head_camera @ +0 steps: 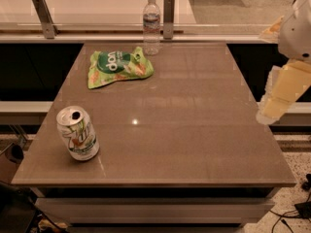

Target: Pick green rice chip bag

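1. Bag (119, 67): the light green foil pack with the dark oval logo lies flat on the desk (194, 130), just beside the bottle (151, 25), to the bottle's left and a little nearer to me. It looks crumpled, logo side up, and nothing is touching it.
2. Bottle: the landmark for this legend. It is clear, capped and upright at the far edge of the desk.
3. Can (77, 133): white-green and standing upright, well apart from the bottle, far nearer to me and to its left. It is not the target and sits clear of any path to the bag.
4. Claw (272, 106): my pale yellow claw hangs off the desk's side, well to the right of the bottle and nearer to me, below my white arm (299, 28). It holds nothing. It is spread fully open.
5. Done so far: as I judge it, only the standoff. The bag is in view and unobstructed, and my claw is in the air beside the desk.
6. Left to do: nearly all of the task. I must carry the claw across the desk toward the bottle, bring it down over the bag, close on the soft foil and lift it clear.
7. Point of care: the bag lies close enough to the bottle that an approach from the near side would, in my judgement, be the safer one.
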`<act>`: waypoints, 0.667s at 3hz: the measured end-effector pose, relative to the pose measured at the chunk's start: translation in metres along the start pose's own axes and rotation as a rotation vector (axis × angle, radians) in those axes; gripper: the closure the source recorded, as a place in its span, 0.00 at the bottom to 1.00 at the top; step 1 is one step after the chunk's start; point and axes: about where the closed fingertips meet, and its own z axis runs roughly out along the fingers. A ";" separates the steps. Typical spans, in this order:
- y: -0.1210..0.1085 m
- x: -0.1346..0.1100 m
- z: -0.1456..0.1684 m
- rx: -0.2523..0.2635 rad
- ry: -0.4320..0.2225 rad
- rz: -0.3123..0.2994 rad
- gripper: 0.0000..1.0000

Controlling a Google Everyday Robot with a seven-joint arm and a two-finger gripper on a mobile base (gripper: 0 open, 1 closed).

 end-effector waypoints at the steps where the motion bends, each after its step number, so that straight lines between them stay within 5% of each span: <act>1: -0.015 -0.028 0.009 0.039 -0.077 0.002 0.00; 2: -0.030 -0.064 0.022 0.060 -0.166 0.005 0.00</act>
